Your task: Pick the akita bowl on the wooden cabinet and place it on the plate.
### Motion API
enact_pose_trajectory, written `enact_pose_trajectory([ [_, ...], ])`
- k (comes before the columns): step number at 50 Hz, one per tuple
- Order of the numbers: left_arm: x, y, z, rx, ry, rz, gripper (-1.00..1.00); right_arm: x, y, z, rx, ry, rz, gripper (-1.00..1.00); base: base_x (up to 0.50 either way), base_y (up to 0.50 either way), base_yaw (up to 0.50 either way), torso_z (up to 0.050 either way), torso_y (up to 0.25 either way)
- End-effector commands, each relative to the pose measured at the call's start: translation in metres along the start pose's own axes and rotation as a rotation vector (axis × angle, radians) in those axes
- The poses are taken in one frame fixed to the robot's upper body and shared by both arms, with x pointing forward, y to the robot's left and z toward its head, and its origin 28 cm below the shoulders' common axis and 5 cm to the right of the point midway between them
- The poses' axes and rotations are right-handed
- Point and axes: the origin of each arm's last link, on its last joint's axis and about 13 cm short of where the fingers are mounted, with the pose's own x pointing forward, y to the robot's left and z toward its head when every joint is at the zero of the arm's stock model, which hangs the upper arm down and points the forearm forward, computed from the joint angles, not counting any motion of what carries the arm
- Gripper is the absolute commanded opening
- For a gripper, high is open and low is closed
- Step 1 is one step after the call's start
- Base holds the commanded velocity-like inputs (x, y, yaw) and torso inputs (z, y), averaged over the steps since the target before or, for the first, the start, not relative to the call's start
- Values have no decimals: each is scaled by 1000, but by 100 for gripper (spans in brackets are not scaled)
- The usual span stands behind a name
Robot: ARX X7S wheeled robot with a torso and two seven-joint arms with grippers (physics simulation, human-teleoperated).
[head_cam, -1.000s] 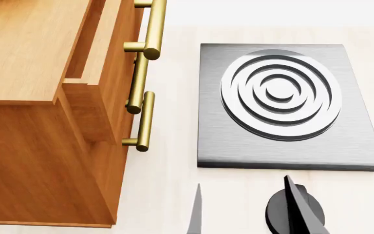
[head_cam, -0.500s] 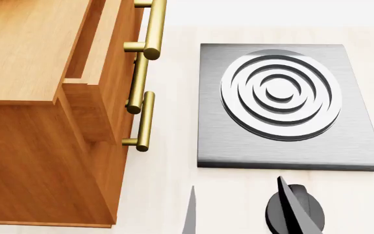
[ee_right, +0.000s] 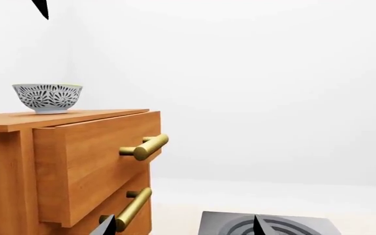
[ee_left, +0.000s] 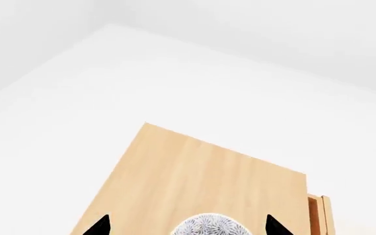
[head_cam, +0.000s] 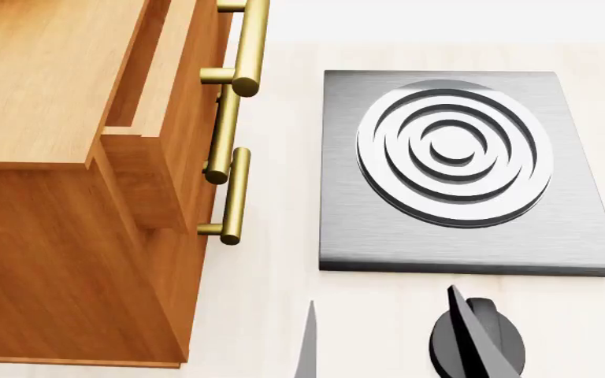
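Note:
The akita bowl [ee_right: 47, 97], white with a dark petal pattern, stands upright on top of the wooden cabinet [ee_right: 77, 156]. In the left wrist view the bowl [ee_left: 207, 227] lies between and beyond my left gripper [ee_left: 188, 227], which is open and hovers above the cabinet top [ee_left: 201, 176] without touching it. Two dark fingertips [ee_right: 41, 7] show high above the bowl in the right wrist view. My right gripper [head_cam: 387, 346] is open and empty, low over the counter in front of the stove plate. The plate is in view.
A square grey stove plate [head_cam: 350, 228] with raised concentric rings lies on the pale counter to the right of the cabinet [head_cam: 61, 236]. Brass bar handles [head_cam: 234, 197] stick out from the cabinet's drawers toward the stove. The top drawer stands slightly open.
The right gripper's fingers shifted a little to the left in the head view, then held still. Nothing else moved.

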Motion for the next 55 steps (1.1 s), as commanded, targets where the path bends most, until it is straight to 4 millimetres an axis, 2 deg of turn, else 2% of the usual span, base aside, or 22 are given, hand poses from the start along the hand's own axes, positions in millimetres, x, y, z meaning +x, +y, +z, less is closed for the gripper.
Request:
enact_pose_trajectory([
  [1,-2,-4,-5,43,51,-32,100,2,-2,1,-15,-14,-6,100,0,0,0,0,0],
  [9,3,-4,-12,56,94,-29,100,2,-2,1,-16,-13,-6,100,0,0,0,0,0],
  [11,2,-6,-12,10,122,-87,100,2,-1,1,-18,-12,-6,100,0,0,0,0,0],
  [20,2,-8,-12,-32,132,-109,100,3,-2,1,-18,-13,-5,100,0,0,0,0,0],
  [36,16,-7,-27,13,196,-111,100,3,-2,1,-21,-12,-6,100,0,0,0,0,0],
  [50,18,1,-25,27,187,-60,100,2,-1,-1,-17,-10,-4,100,0,0,0,0,0],
  [55,19,1,-26,9,188,-90,100,3,-1,-1,-16,-9,-4,100,0,0,0,0,0],
])
